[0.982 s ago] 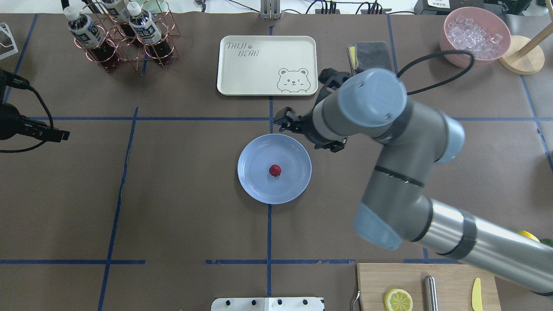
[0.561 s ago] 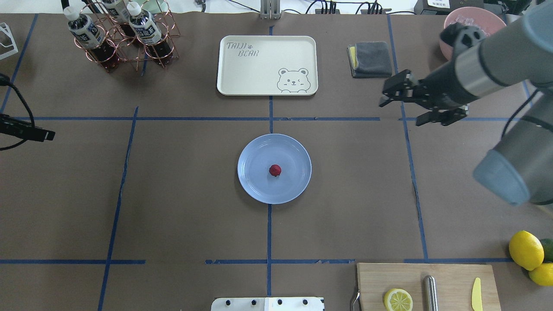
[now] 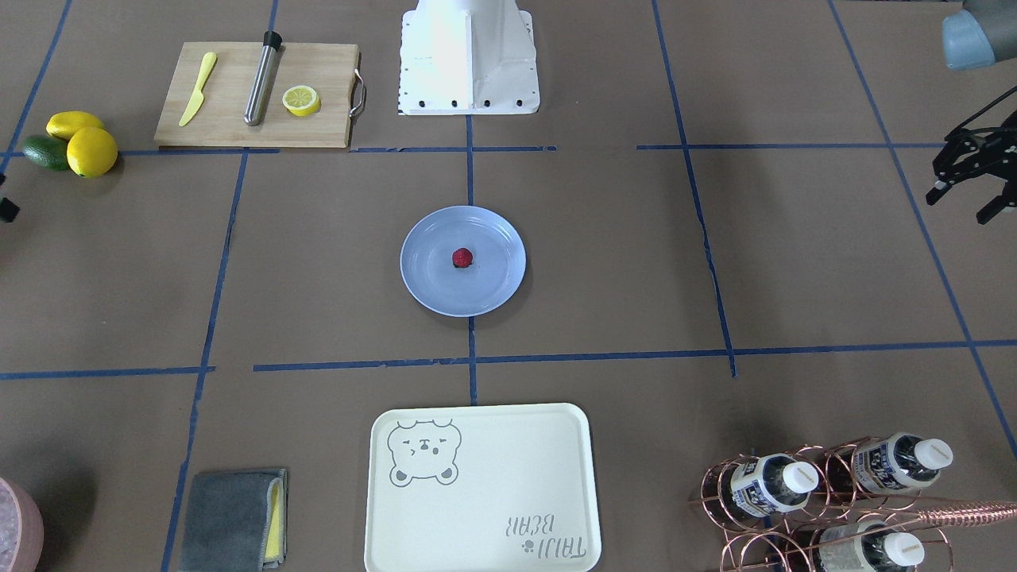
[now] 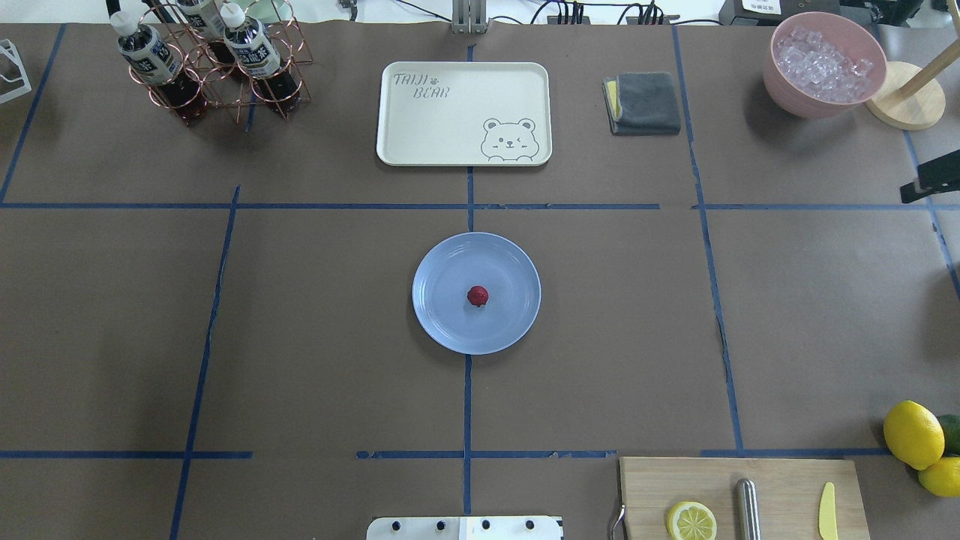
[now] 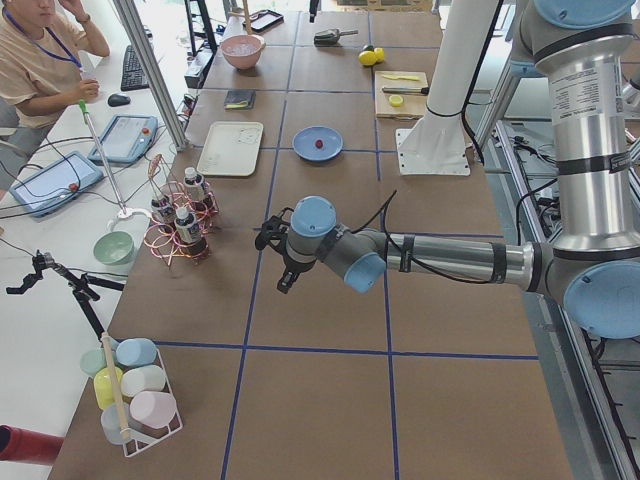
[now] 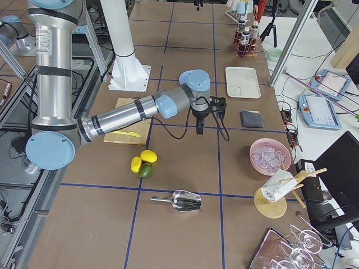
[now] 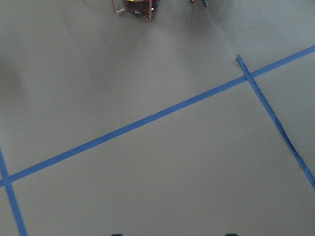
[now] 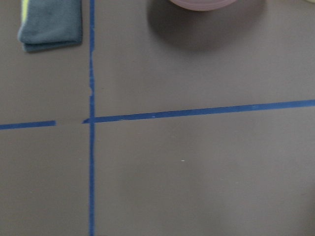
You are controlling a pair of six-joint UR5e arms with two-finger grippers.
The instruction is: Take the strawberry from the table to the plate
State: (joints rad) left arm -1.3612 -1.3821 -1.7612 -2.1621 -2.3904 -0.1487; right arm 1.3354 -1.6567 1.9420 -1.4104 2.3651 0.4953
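Observation:
The small dark-red strawberry (image 4: 478, 295) lies near the middle of the light-blue plate (image 4: 442, 315), also seen as strawberry (image 3: 462, 257) on plate (image 3: 429, 278). Both sit on the brown table (image 4: 315, 337). Neither gripper is near them. My left gripper (image 3: 959, 205) hangs open and empty at the front view's right edge, far off the plate. My right gripper (image 6: 208, 122) hovers above the table beside the grey cloth, fingers apart with nothing between them; only one finger (image 4: 930, 184) shows at the overhead view's right edge.
A cream bear tray (image 4: 464, 112) and a grey cloth (image 4: 643, 103) lie behind the plate. A copper bottle rack (image 4: 214, 64) stands at the back left and a pink ice bowl (image 4: 823, 64) at the back right. A cutting board (image 4: 739, 499) and lemons (image 4: 913, 433) sit front right.
My right arm has swung away from beside the plate to the right, almost out of the overhead view. The left gripper has left that view's left edge. The strawberry has not moved.

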